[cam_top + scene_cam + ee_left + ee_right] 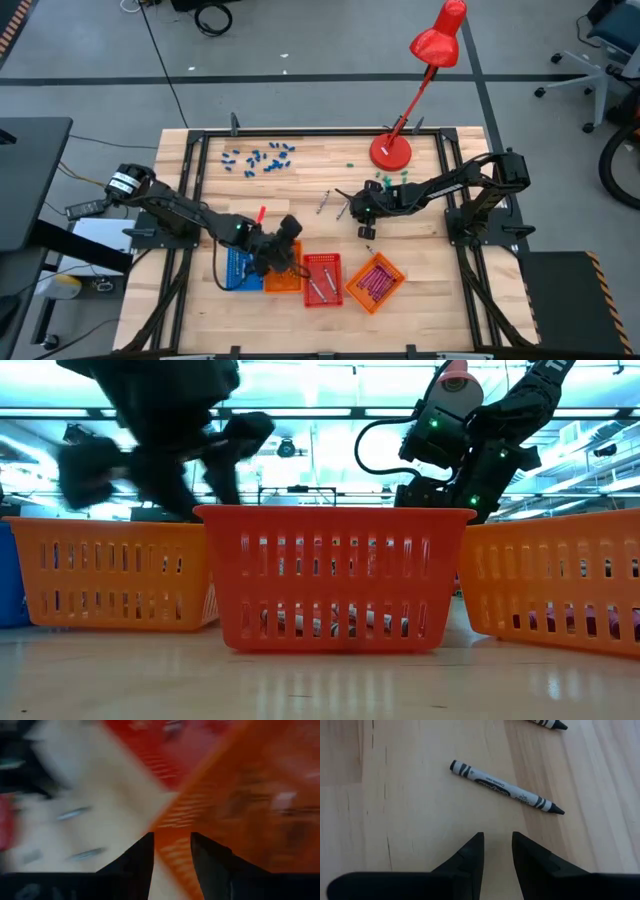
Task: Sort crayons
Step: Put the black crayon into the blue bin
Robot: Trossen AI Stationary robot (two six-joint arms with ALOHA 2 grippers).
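Right pincer (497, 845) sits low over the table (420, 820), fingers a small gap apart w/ nothing between them, silver-grey crayon (506, 787) lying just ahead, apart from the tips. Second grey crayon's end shows further off at frame edge. Left pincer (172, 852) is over the rim of the orange basket (281, 281), fingers parted, nothing visible between them; wrist view is smeared so can't rule out smth small.

Step, by my read: left is at the drop-off end of a cycle, right is holding still. Next for left: go to the loose grey crayons, straddle one across its width, close on mid-body; it's round and thin so may roll.

Crayons: thin paper-wrapped sticks w/ dark bands and pointed tip. Magenta ones lie in the far-right orange basket (374, 283), grey ones in the red basket (322, 279), 2–3 grey loose mid-table by the right arm.
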